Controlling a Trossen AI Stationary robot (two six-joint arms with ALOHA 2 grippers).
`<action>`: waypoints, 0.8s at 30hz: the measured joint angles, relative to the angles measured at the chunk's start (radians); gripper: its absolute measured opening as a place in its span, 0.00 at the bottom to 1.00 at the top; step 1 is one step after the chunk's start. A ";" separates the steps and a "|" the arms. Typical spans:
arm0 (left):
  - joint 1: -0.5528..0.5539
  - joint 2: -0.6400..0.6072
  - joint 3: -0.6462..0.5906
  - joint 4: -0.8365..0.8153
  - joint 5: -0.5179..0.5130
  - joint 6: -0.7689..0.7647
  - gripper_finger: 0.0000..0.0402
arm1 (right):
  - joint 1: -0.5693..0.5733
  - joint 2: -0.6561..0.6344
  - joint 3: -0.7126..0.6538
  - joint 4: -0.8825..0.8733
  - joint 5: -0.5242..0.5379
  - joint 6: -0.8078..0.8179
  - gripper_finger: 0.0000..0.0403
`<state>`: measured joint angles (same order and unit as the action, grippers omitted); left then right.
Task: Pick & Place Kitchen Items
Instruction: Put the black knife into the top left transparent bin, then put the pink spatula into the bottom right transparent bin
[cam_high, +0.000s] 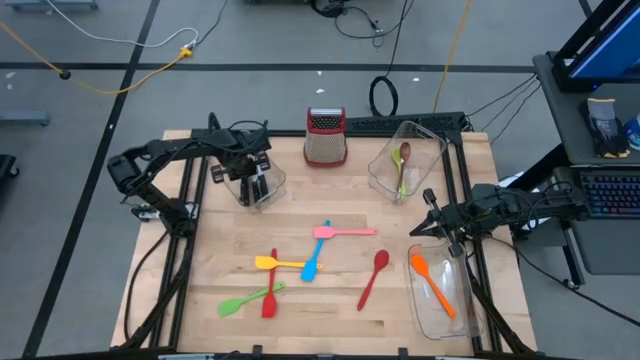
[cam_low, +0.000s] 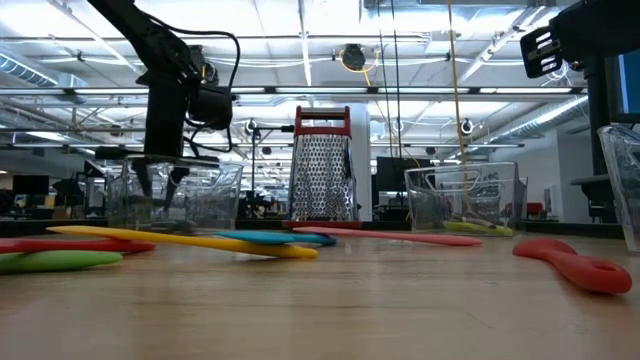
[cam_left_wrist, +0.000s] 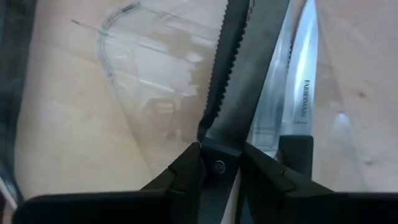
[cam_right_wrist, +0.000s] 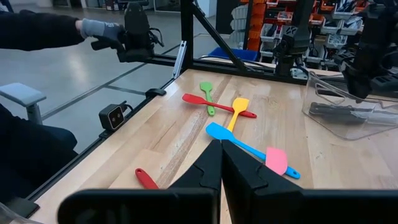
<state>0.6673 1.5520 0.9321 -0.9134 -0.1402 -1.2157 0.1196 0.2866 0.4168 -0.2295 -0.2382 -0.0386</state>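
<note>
My left gripper (cam_high: 252, 186) points down into a clear bin (cam_high: 272, 190) at the table's far left and is shut on a black-handled serrated knife (cam_left_wrist: 233, 81). A second steel knife (cam_left_wrist: 298, 99) lies in that bin beside it. On the wood lie a pink spatula (cam_high: 342, 232), a blue one (cam_high: 313, 262), a yellow one (cam_high: 275, 263), a green one (cam_high: 245, 301), a red spatula (cam_high: 270, 292) and a red spoon (cam_high: 375, 275). My right gripper (cam_right_wrist: 221, 163) waits shut at the right edge, clear of everything. My left gripper pinches the serrated knife between its two fingers at the front of the black handle (cam_left_wrist: 217, 164), right where the blade starts. The fingers (cam_left_wrist: 186, 163) come from above, pointing down. The blade reaches out over the bin's floor; whether it rests there I cannot tell.
A metal grater (cam_high: 325, 137) with a red top stands at the far middle. A clear bin (cam_high: 415, 150) at the far right holds a green and a brown spoon. Another bin (cam_high: 450, 310) at the near right holds an orange spatula. A person's gloved hand (cam_right_wrist: 93, 28) shows beyond the table.
</note>
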 joint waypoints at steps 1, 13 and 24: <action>0.000 0.000 0.000 0.000 0.000 0.000 0.26 | 0.000 0.000 0.000 0.000 0.000 -0.001 0.00; -0.017 0.000 0.001 -0.002 -0.001 0.043 0.38 | 0.000 0.000 0.000 0.000 0.000 0.000 0.00; -0.005 -0.136 0.096 -0.008 0.009 0.176 0.39 | 0.000 0.000 0.000 0.000 0.000 0.001 0.00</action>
<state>0.6624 1.4157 1.0285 -0.9212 -0.1310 -1.0398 0.1194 0.2867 0.4168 -0.2295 -0.2379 -0.0380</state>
